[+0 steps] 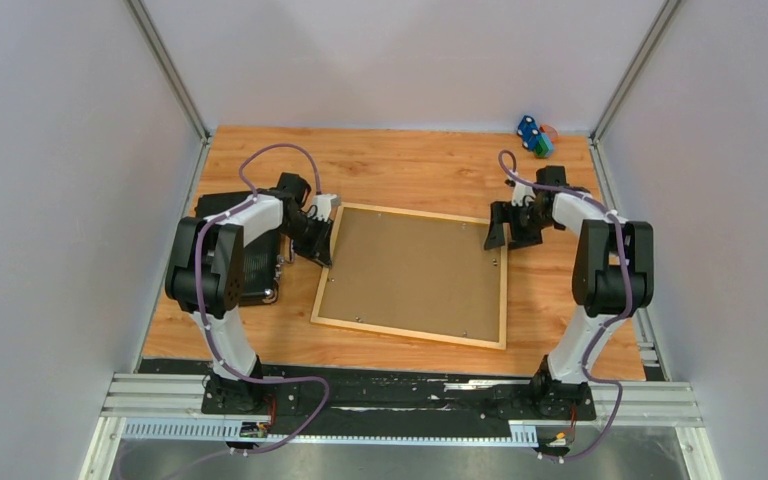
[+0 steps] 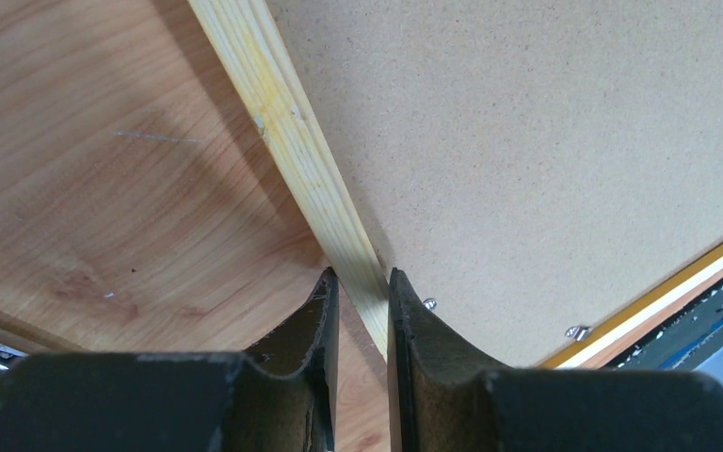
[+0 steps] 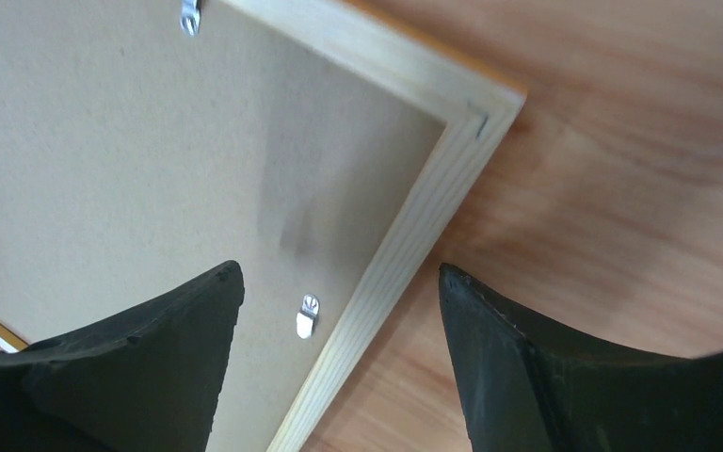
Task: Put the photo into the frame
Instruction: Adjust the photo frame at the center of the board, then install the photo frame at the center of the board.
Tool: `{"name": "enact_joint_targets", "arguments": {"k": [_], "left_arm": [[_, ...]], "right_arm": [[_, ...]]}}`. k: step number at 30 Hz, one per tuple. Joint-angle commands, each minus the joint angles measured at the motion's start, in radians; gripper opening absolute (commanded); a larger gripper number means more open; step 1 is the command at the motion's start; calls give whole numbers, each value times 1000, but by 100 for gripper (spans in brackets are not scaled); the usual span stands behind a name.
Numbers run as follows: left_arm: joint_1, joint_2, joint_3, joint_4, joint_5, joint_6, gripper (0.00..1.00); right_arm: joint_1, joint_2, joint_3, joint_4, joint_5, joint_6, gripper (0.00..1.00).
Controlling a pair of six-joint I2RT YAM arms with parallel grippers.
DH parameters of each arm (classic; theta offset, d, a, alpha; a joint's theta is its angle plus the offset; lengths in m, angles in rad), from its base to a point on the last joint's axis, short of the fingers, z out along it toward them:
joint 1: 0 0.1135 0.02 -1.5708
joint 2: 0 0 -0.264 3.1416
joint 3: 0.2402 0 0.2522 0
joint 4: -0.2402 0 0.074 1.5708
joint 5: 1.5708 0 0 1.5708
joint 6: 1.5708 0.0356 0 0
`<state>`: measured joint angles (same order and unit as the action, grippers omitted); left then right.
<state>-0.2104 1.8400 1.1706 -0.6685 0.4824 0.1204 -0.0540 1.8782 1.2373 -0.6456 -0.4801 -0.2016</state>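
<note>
The backing board (image 1: 415, 270) hides whatever lies inside the frame (image 1: 505, 290), which both wrist views cut off at their edges, the left arm covers part of the black case (image 1: 260, 264) at the left, and the coloured things (image 1: 534, 136) in the far right corner are too small to tell.

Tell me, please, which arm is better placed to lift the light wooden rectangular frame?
Probably left: the left gripper holds the frame by one rail; the right gripper stands open astride the opposite rail.
</note>
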Motion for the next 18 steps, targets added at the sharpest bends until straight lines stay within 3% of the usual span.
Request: {"name": "enact_joint_targets", "arguments": {"k": [1, 8, 18], "left_arm": [[-17, -15, -26, -12, -18, 22, 0], [-17, -19, -26, -9, -21, 21, 0], [-17, -29, -26, -6, -24, 17, 0]], "right_arm": [[0, -89, -75, 13, 52, -32, 79], [0, -178, -170, 24, 64, -34, 74], [35, -169, -185, 61, 120, -1, 61]]}}
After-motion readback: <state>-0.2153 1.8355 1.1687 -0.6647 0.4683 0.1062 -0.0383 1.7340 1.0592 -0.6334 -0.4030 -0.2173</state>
